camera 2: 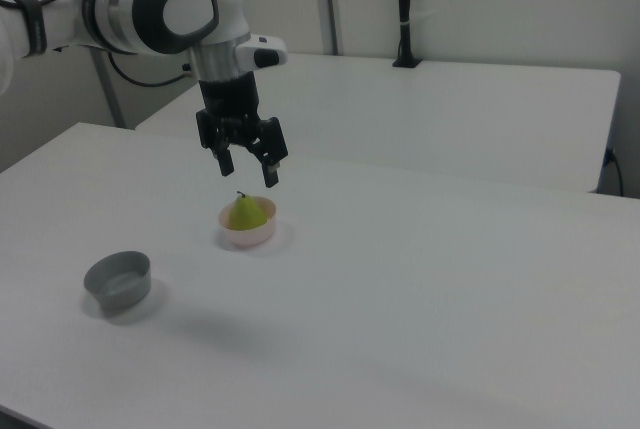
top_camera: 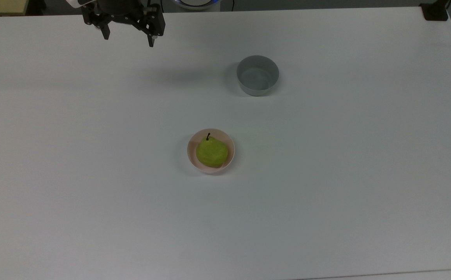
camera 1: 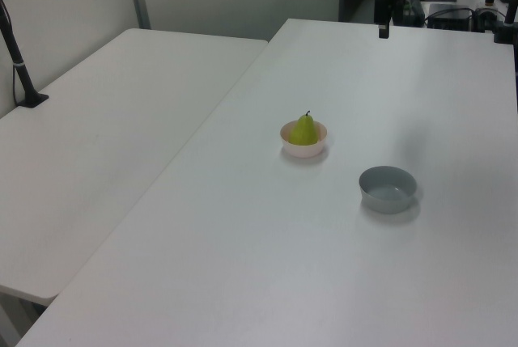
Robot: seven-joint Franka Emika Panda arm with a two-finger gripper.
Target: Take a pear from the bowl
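Presently on my table point(top_camera: 326, 194): two bowls, one fruit, one tool.

Item one, the pink bowl point(top_camera: 192, 155) point(camera 1: 304, 150) point(camera 2: 248, 236). It stands near the middle of the white tabletop. Contents: one pear point(top_camera: 211, 152) point(camera 1: 304, 131) point(camera 2: 246, 213), yellow-green, sitting upright inside and taking up most of the bowl. In the top view its short dark stem points toward 12 o'clock.

Item two, the grey bowl point(top_camera: 257, 75) point(camera 1: 388, 188) point(camera 2: 118, 279). In the top view it stands at about 1 o'clock from the pink bowl, well apart from it. Contents: nothing that I can make out beyond its own grey floor.

Item three, my gripper point(top_camera: 128, 39) point(camera 2: 247, 173). Its two black fingers are spread wide with only air between them, grasping nothing. In the top view it hangs over the far edge of the table, at about 11 o'clock from the pink bowl and well apart from both bowls. In the right view it appears just above the pear, clear of the fruit, with the white arm point(camera 2: 150, 9) reaching in from the right view's upper left.
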